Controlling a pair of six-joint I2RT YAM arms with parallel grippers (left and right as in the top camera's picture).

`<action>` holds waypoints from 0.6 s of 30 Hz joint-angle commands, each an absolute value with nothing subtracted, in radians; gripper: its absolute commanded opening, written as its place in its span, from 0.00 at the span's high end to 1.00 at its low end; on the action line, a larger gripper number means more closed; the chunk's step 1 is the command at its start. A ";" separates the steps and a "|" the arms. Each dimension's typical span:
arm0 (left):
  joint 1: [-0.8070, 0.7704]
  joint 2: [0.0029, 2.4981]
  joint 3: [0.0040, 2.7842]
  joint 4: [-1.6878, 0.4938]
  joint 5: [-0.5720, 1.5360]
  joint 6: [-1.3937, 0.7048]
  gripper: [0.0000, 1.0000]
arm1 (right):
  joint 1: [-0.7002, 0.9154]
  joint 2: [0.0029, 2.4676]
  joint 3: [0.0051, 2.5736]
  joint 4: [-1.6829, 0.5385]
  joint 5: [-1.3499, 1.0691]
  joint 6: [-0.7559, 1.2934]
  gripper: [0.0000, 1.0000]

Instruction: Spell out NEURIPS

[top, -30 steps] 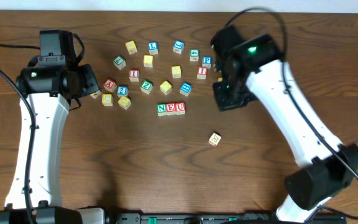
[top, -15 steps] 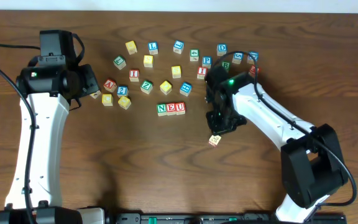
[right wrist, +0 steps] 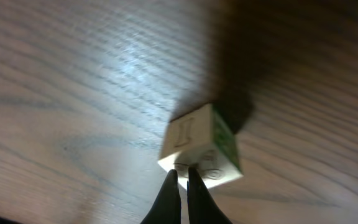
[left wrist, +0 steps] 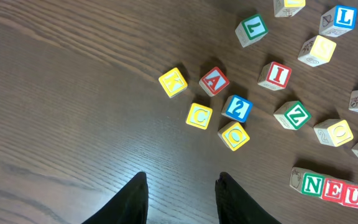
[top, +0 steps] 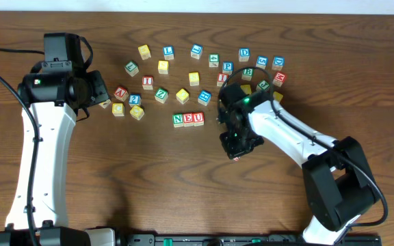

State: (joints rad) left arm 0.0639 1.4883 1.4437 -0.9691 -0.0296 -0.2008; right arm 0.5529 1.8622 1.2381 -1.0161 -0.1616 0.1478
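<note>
Three cubes stand in a row reading N, E, U (top: pixel 188 119), also seen as green N (left wrist: pixel 312 184), red E (left wrist: pixel 334 188) and red U (left wrist: pixel 354 196). A lone wooden cube (right wrist: pixel 201 146) with one green side lies on the table in front of that row to the right. My right gripper (right wrist: pixel 183 171) is shut, its tips touching the cube's near face and holding nothing. From overhead the right gripper (top: pixel 237 147) covers most of that cube (top: pixel 236 158). The left gripper (left wrist: pixel 182 177) hangs open over bare wood at the table's left (top: pixel 103 102).
Many other letter and digit cubes are scattered behind the row, among them a blue P (top: pixel 228 67), a red I (top: pixel 221 79), another red I (left wrist: pixel 275 75), a red A (left wrist: pixel 214 81) and a blue 2 (left wrist: pixel 237 108). More cubes cluster at the back right (top: pixel 262 68).
The right arm has swung from the back right cluster forward and left, coming down onto the lone cube. The left arm has not moved.
</note>
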 commanded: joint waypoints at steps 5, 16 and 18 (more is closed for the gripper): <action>0.067 1.483 1.446 -0.971 -0.038 -0.180 0.65 | 0.580 1.857 1.224 -0.999 -0.163 0.134 0.99; 0.067 1.483 1.446 -0.971 -0.038 -0.180 0.64 | 0.578 1.859 1.181 -0.923 -0.076 0.172 0.99; 0.067 1.483 1.446 -0.971 -0.038 -0.180 0.65 | 0.574 1.859 1.181 -0.904 -0.073 0.180 0.99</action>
State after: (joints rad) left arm 0.0639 1.4883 1.4437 -0.9691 -0.0296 -0.2008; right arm 0.5728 1.8393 1.2022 -0.9401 -0.1452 0.1566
